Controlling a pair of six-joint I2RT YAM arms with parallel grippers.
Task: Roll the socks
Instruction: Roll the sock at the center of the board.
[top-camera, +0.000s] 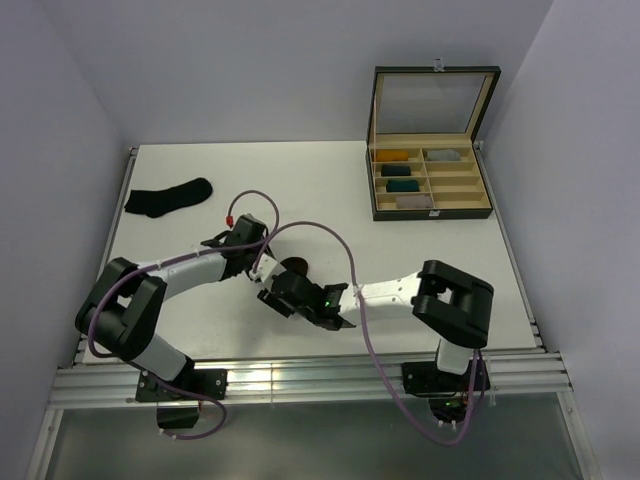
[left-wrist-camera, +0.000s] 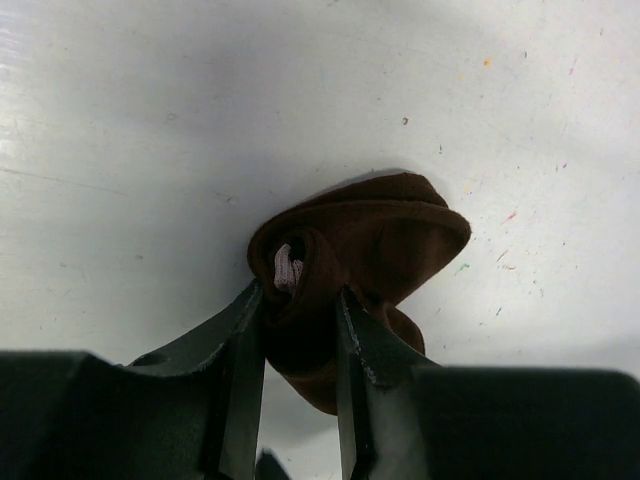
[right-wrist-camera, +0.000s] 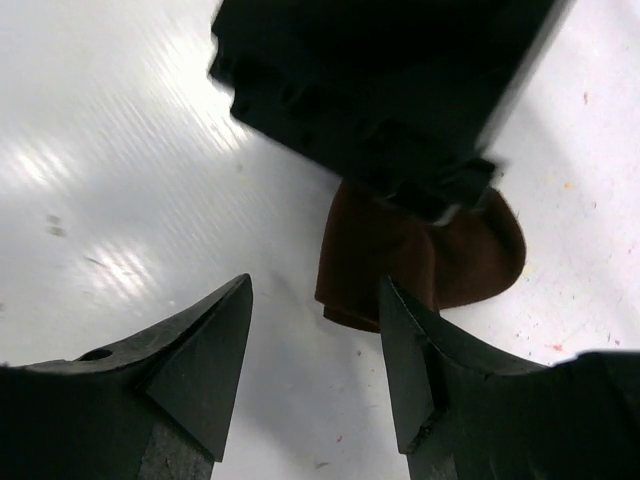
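The dark brown sock (left-wrist-camera: 385, 230) lies rolled into a bundle on the white table, a pale stripe showing in its folds. My left gripper (left-wrist-camera: 300, 297) is shut on the near end of this roll. In the top view the brown sock (top-camera: 297, 265) sits mid-table between both grippers, with the left gripper (top-camera: 264, 262) at its left. My right gripper (right-wrist-camera: 315, 292) stands open just short of the brown sock (right-wrist-camera: 400, 255), nothing between its fingers. In the top view the right gripper (top-camera: 276, 290) is below the roll. The black sock (top-camera: 168, 197) lies flat at the far left.
An open dark box (top-camera: 432, 205) with compartments stands at the back right; it holds mustard, grey and teal rolled bundles. The left arm's purple cable (top-camera: 300, 228) loops above the sock. The left gripper's black body (right-wrist-camera: 370, 90) fills the top of the right wrist view.
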